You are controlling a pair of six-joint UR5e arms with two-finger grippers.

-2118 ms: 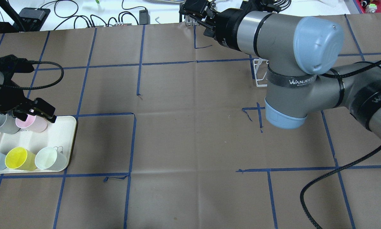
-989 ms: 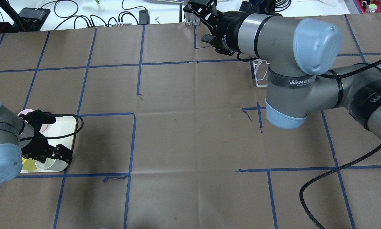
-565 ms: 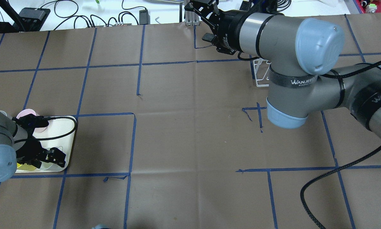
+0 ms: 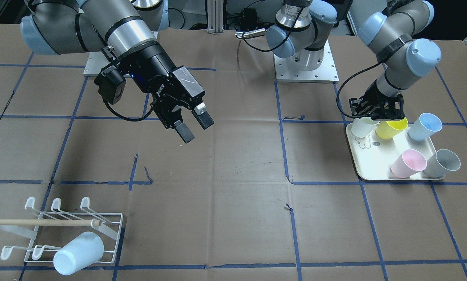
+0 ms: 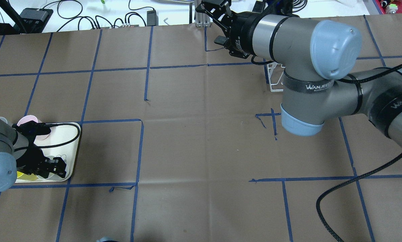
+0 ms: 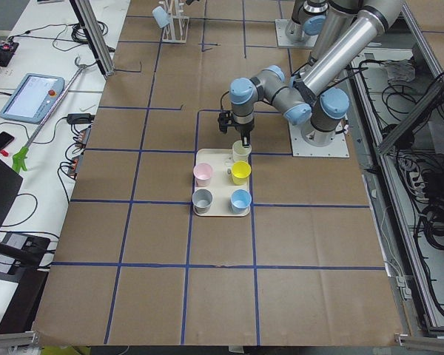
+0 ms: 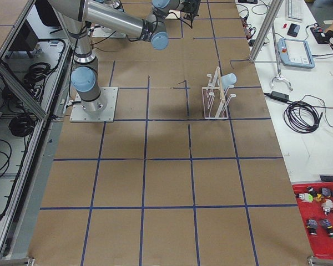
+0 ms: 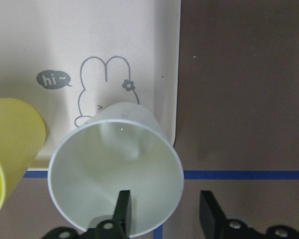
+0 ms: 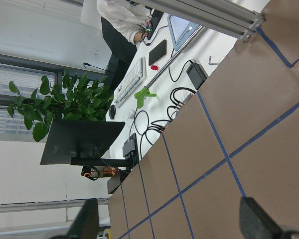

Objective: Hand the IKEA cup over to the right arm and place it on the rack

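Note:
A pale white-green cup (image 8: 117,174) stands at the corner of the cream tray (image 8: 139,40); it also shows in the front-facing view (image 4: 363,127). My left gripper (image 8: 164,216) is closing and straddles its rim, one finger (image 8: 122,211) inside the cup and the other outside. In the front-facing view the left gripper (image 4: 377,112) sits low over that cup. My right gripper (image 4: 196,128) is open and empty, held above the table's middle. The white wire rack (image 4: 61,230) stands far from both grippers and holds a light-blue cup (image 4: 78,253).
The tray (image 4: 373,164) also holds a yellow cup (image 4: 391,128), a blue cup (image 4: 424,126), a pink cup (image 4: 409,163) and a grey cup (image 4: 442,163). The yellow cup is right beside the pale one. Blue tape lines grid the brown table.
My left arm has left the pink cup at the tray's far row, swung to the near corner and come down over the pale cup. My right gripper has turned slightly.

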